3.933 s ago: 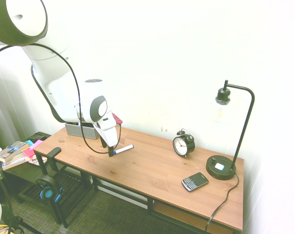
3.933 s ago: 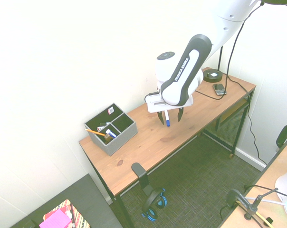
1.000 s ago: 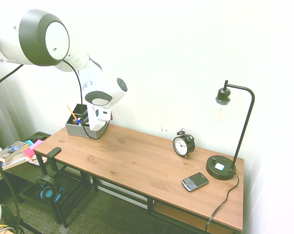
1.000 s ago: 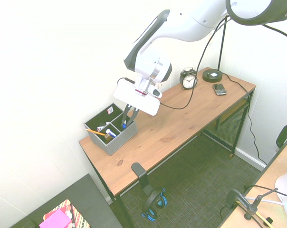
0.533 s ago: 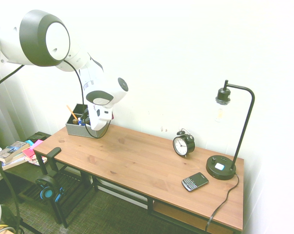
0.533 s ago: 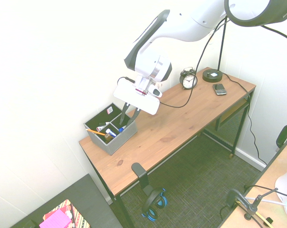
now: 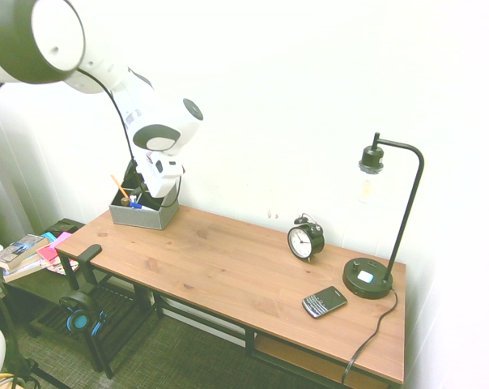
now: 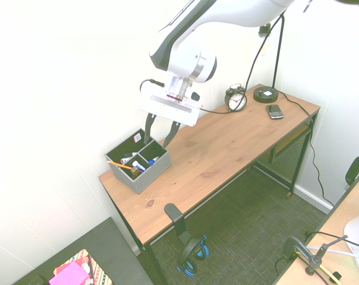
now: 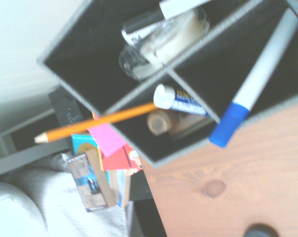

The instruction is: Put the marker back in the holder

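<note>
Now the marker [image 9: 260, 81] is seen leaning in one compartment of the holder [image 8: 157, 173], blue cap over the rim; an orange pencil [image 9: 97, 121] is lodged in the neighbouring one. The gripper [image 8: 158, 135] is held above, jaws spread and empty, raised since half a second ago.

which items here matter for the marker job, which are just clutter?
Part of the job:
- marker, leaning in a compartment, blue cap over the rim
- holder
- gripper, open above the holder

Just lying about:
- orange pencil
- alarm clock
- lamp
- phone
- headphones
</note>
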Robot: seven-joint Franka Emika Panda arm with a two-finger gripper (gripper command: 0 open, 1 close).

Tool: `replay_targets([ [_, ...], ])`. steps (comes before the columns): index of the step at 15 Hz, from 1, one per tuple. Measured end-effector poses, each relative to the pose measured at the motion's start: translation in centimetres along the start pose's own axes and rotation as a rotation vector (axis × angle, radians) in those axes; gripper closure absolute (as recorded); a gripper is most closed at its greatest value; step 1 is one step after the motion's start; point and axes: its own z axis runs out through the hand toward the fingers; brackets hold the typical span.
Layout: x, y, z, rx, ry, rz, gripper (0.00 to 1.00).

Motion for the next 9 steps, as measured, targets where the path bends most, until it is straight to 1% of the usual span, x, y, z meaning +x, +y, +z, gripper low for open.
replay_targets([
  [2, -2.0, 2.8, -2.4, -0.058, 0.091, -0.086, 0.0],
  [5, -3.3, 7.1, -5.1, -0.131, 0.226, -0.2, 0.0],
  [9, -3.4, 10.2, -7.3, -0.162, 0.403, -0.364, 0.0],
])
